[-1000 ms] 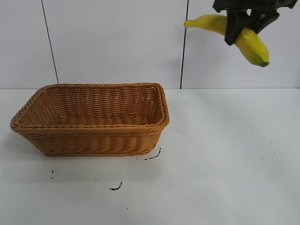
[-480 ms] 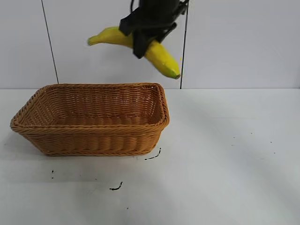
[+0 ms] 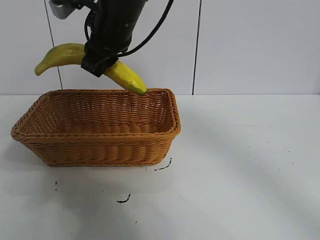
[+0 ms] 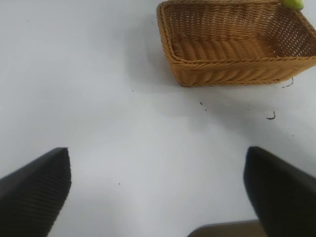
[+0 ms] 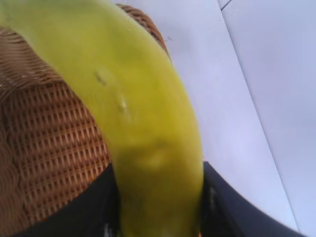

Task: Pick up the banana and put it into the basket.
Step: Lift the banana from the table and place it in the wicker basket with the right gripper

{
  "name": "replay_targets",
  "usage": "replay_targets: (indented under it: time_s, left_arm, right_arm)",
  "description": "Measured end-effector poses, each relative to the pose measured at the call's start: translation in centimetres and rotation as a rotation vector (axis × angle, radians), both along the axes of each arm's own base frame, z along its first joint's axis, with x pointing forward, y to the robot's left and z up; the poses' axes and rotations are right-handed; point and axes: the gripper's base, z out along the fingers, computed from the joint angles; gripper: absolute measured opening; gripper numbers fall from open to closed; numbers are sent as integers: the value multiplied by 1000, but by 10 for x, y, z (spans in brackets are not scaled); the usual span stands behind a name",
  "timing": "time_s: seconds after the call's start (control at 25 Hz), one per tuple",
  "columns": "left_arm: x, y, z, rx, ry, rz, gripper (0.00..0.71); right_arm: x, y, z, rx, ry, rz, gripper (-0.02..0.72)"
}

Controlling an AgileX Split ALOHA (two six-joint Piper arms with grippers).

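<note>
My right gripper [image 3: 101, 61] is shut on the yellow banana [image 3: 60, 54] and holds it in the air over the back rim of the wicker basket [image 3: 100, 145]. The banana's greenish tip points down to the right and reaches the rim; its stem end points left. In the right wrist view the banana [image 5: 138, 123] fills the space between the black fingers [image 5: 79, 207], with the basket's [image 5: 49, 148] weave below. My left gripper [image 4: 158, 163] is open and empty above bare table, far from the basket [image 4: 232, 69]. The banana's tip [image 4: 294, 3] shows there too.
The white table [image 3: 240, 165] carries a few small black marks [image 3: 124, 200] in front of the basket. A white panelled wall [image 3: 250, 45] stands behind. The left arm is out of the exterior view.
My right gripper has carried the banana from the upper right to the left and down, to just above the basket's back rim. The basket has not moved.
</note>
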Motion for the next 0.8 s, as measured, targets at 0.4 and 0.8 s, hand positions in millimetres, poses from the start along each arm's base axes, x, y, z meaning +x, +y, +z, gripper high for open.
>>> replay_targets:
  time_s: [0.4,0.8]
  left_arm:
    - [0,0,0,0,0,0,690]
    - [0,0,0,0,0,0,690]
  right_arm:
    - [1,2,-16,-2,20,-2,353]
    - [-1,0,12,76,14,-88,657]
